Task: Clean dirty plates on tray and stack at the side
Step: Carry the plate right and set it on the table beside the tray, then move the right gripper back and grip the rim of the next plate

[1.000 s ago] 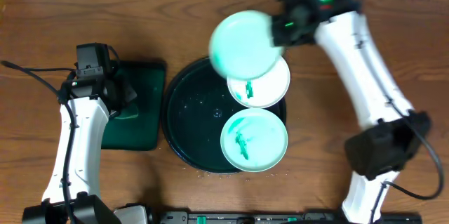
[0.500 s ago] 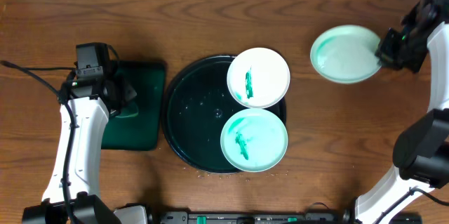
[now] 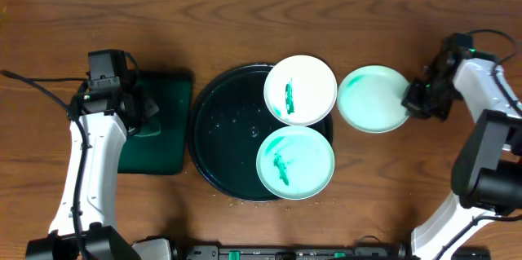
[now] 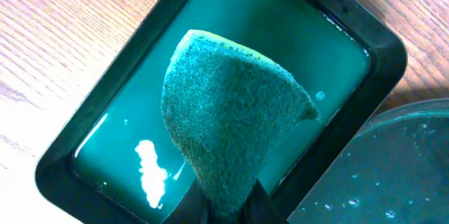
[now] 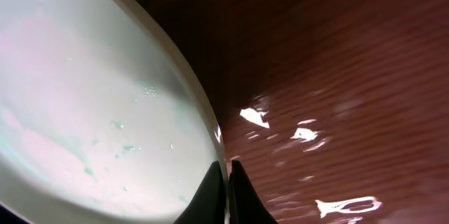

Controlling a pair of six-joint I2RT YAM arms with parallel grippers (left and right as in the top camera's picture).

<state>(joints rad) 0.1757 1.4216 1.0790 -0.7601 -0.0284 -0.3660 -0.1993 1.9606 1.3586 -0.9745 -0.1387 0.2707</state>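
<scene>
table [image 3: 245, 15]: brown wood, carries everything

round black tray [image 3: 214, 142] mid-table, wet, droplets on its floor. rectangular green tray [image 3: 170, 150] right against it at 9 o'clock, teal liquid pooled inside

plates:
- white plate [image 3: 300, 89] sits at the black tray's 1 o'clock, overhanging the rim, teal streak left of centre
- mint plate [image 3: 295, 162] at 4 o'clock on the same tray, slightly over the rim, teal smear in the middle
- these two meet at the edges or nearly so
- second mint plate [image 3: 371, 99] is off the tray, over bare table just beside the white one at its 3 o'clock
- it looks mostly wiped, faint teal tint near its 10-11 o'clock edge
- cannot tell if it rests on the table or hangs just above

sponge [image 4: 231, 119]: teal, wedge-shaped, over the green tray's liquid

right gripper [image 5: 226, 171]: jaws pinched almost together on the second mint plate's rim, at the plate's 3 o'clock in overhead

left gripper [image 4: 228, 206]: jaws clenched on the sponge's narrow lower end, nothing else seen touching them
</scene>
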